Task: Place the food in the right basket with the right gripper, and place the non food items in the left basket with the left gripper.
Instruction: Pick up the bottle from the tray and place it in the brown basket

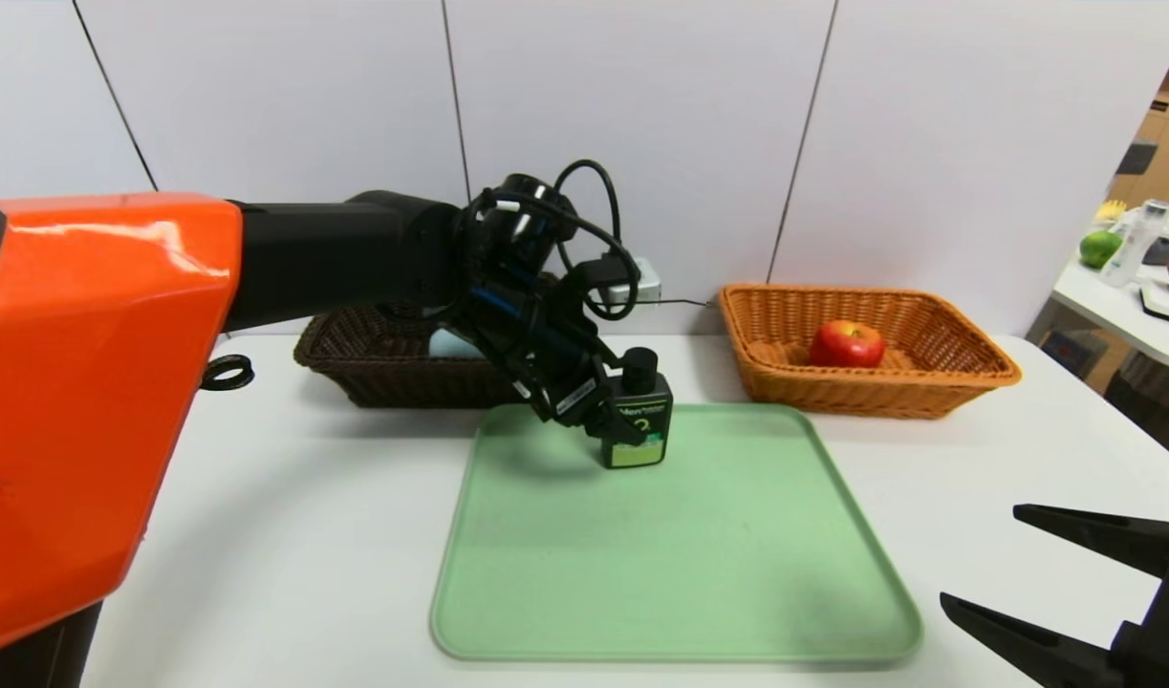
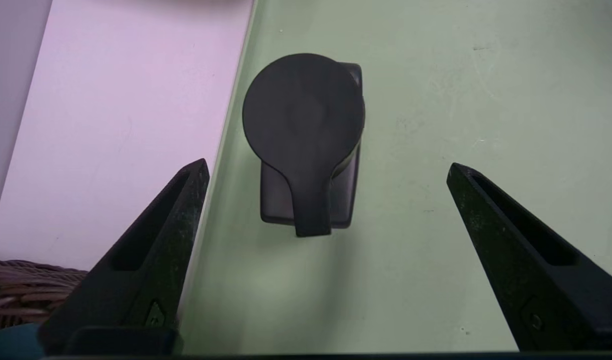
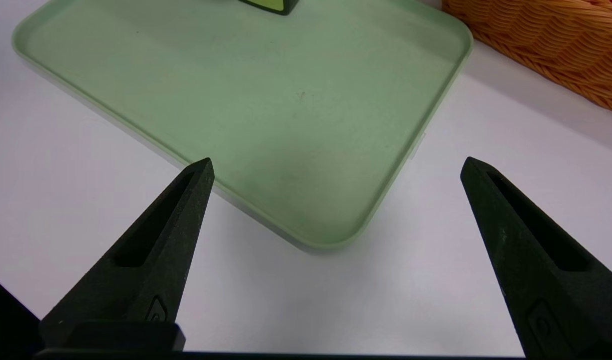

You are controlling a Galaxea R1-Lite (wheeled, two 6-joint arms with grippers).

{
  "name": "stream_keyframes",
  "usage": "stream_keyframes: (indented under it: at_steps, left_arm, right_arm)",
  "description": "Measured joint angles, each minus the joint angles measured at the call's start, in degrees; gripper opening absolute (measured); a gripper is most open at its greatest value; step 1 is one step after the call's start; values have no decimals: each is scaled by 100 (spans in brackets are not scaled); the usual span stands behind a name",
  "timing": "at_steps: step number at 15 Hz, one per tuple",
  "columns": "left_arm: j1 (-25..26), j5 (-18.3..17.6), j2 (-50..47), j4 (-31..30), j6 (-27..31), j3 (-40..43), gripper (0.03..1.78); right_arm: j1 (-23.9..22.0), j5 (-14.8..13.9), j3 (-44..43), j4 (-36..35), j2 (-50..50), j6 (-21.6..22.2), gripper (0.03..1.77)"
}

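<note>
Left arm extended inward across the dark woven basket, wrist angled down, open jaws of the left gripper around the upright black pump bottle on the smooth green tray; right gripper low beside the tray, jaws open; glossy round apple in the flared orange wicker basket; pale blue cup in the dark basket
</note>
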Motion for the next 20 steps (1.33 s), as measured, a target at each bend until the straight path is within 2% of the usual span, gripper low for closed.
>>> stream_keyframes:
  at_steps: [9,10,13,16,17,18,20]
  left_arm:
    - [79,23,304,-323,-152,-10,169]
    - [90,34,329,-323,-155,-10,163]
    - [107,43,395,-343,-161,-10,114]
    - [135,48,425,-369,-160,-2,81]
    - [144,45,433,-364,-161,-2,65]
    - [151,52,436,-367,-160,0,56]
    - [155,45,436,-367,-160,0,56]
  right_arm:
    - [22,-1,-10,-1,4,-34,170]
    - [23,-1,-10,-1,4,-30,170]
    - [39,-1,1,0,4,-28,170]
    - [41,-1,9,-1,4,-23,170]
    - [41,-1,9,-1,4,-22,170]
    - [41,0,9,-1,4,-12,170]
    - [41,0,12,0,4,-15,170]
